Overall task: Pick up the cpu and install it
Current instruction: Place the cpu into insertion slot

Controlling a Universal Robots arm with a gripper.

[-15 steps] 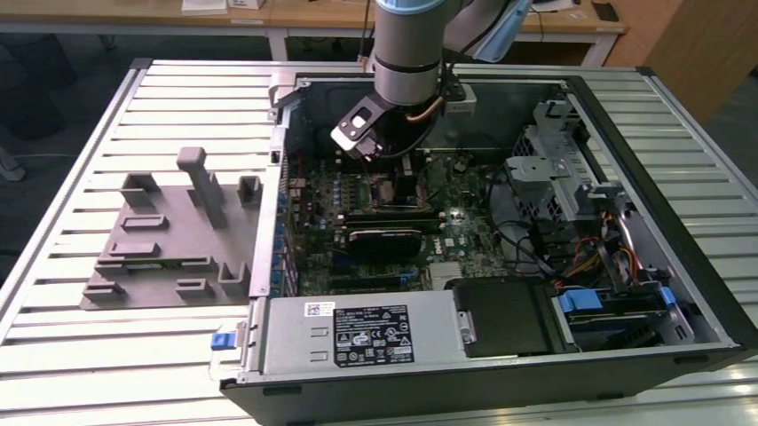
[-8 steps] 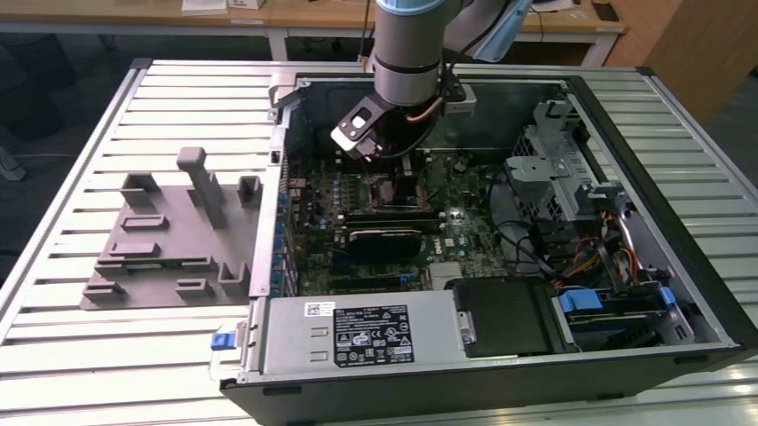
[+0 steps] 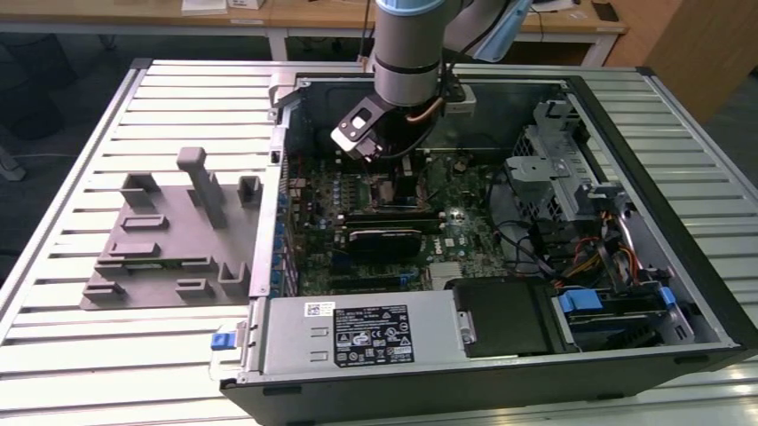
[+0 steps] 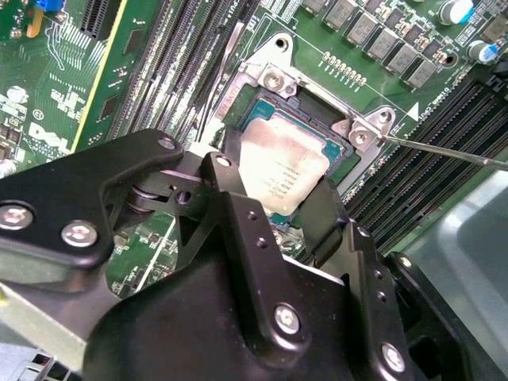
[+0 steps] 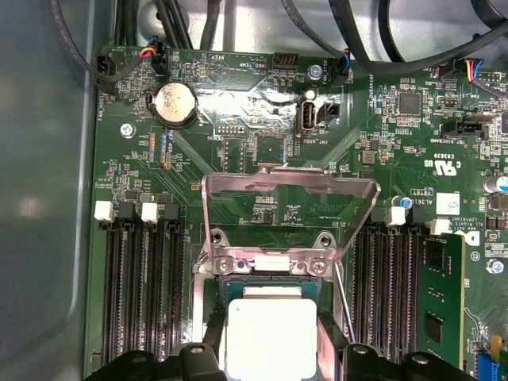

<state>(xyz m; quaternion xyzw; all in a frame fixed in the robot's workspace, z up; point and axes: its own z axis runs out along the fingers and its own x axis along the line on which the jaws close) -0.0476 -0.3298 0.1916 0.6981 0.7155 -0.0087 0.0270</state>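
Soft, even light on the slatted table (image 3: 71,355) for us, noticeably dimmer down inside the computer case (image 3: 474,395). In the first wrist view the cpu (image 5: 270,337) top blows out almost white, and the coin battery (image 5: 175,103) glares too.

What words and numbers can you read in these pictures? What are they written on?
The Dell logo on the motherboard I can quote for sure.
Labels on the power supply: print too small.
cpu top: faint markings, too blurred.
Motherboard: tiny white lettering, too small to trust.
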